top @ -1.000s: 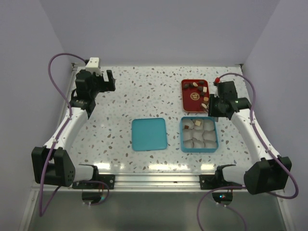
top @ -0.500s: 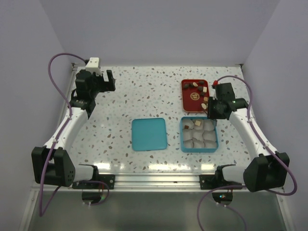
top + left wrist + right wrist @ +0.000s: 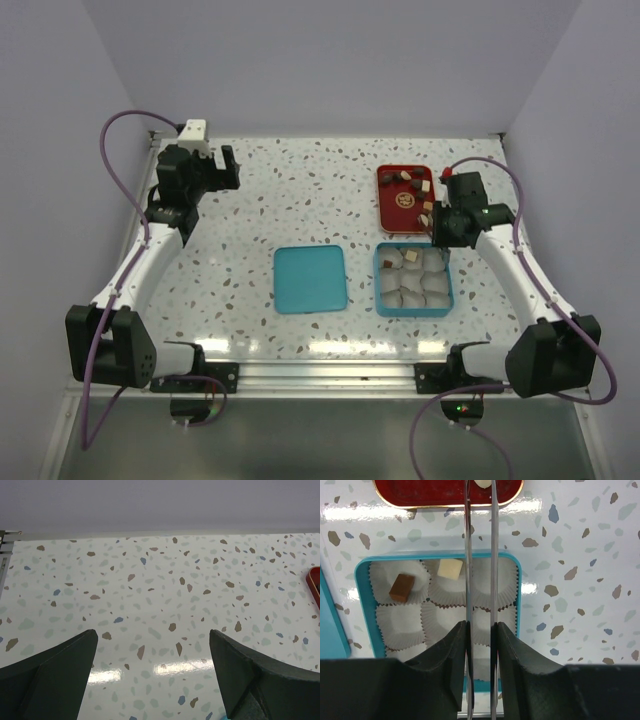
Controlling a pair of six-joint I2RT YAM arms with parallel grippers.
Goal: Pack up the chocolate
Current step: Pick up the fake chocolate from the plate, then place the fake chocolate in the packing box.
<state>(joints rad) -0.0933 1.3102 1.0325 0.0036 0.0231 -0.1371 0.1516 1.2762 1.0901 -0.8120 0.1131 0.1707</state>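
Black left gripper (image 3: pixel 152 635), spread wide and empty, sits upper left, well apart from the work. Centre: one teal lid (image 3: pixel 310 279). Right of it: one teal box (image 3: pixel 440 555), nine paper cups (image 3: pixel 395 622), two chocolate pieces (image 3: pixel 401 587) inside. Above it: one red tray (image 3: pixel 420 492) with roughly ten more; count unclear. The right gripper (image 3: pixel 432 213), the nearer one, points at the tray; its narrowly parted blades flank a cream piece (image 3: pixel 483 483). Contact cannot be confirmed.

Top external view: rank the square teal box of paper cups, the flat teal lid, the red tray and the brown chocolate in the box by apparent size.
1. Square teal box and flat teal lid: too alike to rank.
2. Red tray.
3. Brown chocolate in the box.
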